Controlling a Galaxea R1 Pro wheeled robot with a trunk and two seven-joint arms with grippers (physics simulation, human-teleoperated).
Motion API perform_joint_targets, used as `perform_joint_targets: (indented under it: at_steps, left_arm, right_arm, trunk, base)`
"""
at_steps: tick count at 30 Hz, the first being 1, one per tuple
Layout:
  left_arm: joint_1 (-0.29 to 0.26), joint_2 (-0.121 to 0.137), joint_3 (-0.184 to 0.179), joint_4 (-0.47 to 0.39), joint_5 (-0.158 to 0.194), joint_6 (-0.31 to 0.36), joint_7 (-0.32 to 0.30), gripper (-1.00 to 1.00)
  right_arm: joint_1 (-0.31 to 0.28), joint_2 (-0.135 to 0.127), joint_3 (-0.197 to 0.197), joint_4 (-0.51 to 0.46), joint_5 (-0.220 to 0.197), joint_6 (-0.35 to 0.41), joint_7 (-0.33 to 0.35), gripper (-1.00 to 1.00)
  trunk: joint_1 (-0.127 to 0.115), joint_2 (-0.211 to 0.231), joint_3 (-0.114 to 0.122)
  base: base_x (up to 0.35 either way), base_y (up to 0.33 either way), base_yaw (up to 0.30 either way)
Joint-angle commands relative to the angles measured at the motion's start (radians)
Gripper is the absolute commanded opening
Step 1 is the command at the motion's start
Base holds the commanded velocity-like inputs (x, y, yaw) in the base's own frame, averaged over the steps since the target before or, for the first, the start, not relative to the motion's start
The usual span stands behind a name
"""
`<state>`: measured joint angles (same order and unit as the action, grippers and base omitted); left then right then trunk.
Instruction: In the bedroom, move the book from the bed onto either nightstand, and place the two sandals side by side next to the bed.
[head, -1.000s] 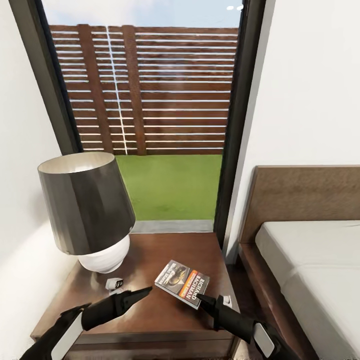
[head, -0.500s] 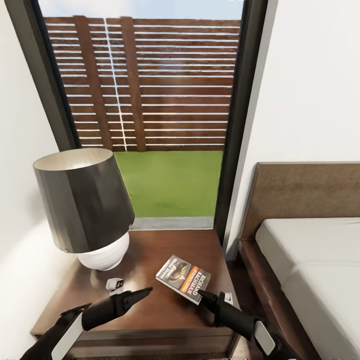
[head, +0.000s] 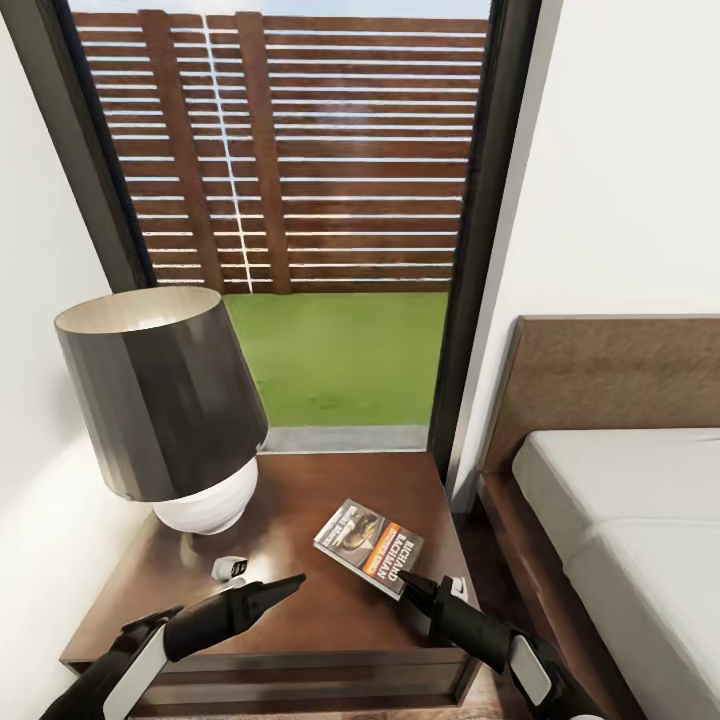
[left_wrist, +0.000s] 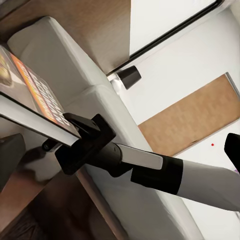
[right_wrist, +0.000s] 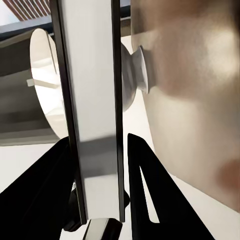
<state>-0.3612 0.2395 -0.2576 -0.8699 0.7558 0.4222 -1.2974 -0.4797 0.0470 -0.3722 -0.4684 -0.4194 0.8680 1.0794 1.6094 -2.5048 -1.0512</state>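
Your right fingers (right_wrist: 145, 185) sit on either side of the book's (head: 369, 546) near edge, so your right gripper (head: 412, 587) is clamped on it, while the book lies low over the nightstand (head: 300, 610); whether it rests flat there, you cannot tell. Your left gripper (head: 285, 584) hovers over the nightstand's front, fingers spread wide open, with nothing between them. Biggest in front of you, the window (head: 300, 200) shows fence and grass. The bed (head: 620, 500) lies to the right, just beside the nightstand. The lamp (head: 165, 400) stands on the nightstand's left side, and a tiny white object (head: 230, 568) sits near its base.
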Motion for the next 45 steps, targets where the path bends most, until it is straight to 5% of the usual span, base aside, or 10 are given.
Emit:
perform_joint_targets:
  at_steps: [1, 16, 37, 45]
  left_arm:
    - [-0.001, 0.001, -0.005, 0.0, 0.01, 0.01, 0.0, 1.0]
    - [-0.001, 0.0, -0.006, 0.0, 0.01, 0.01, 0.002, 1.0]
    - [-0.001, -0.004, -0.008, 0.0, 0.007, 0.01, 0.004, 1.0]
    - [-0.001, -0.006, -0.008, 0.001, 0.007, 0.01, 0.004, 1.0]
  right_arm:
    - [0.0, 0.001, -0.002, 0.053, 0.027, -0.023, -0.059, -1.0]
    - [0.0, 0.001, -0.002, 0.053, 0.027, -0.023, -0.059, -1.0]
    - [0.0, 0.001, -0.002, 0.053, 0.027, -0.023, -0.059, -1.0]
    - [0.0, 0.001, -0.002, 0.053, 0.028, -0.023, -0.06, -1.0]
  trunk:
    - [0.0, 0.0, -0.001]
    - [0.0, 0.0, -0.001]
    - [-0.009, 0.005, 0.08]
    - [-0.009, 0.005, 0.08]
  base:
    - [0.0, 0.0, 0.0]
    - [0.0, 0.0, 0.0]
    - [0.0, 0.0, 0.0]
    - [0.0, 0.0, 0.0]
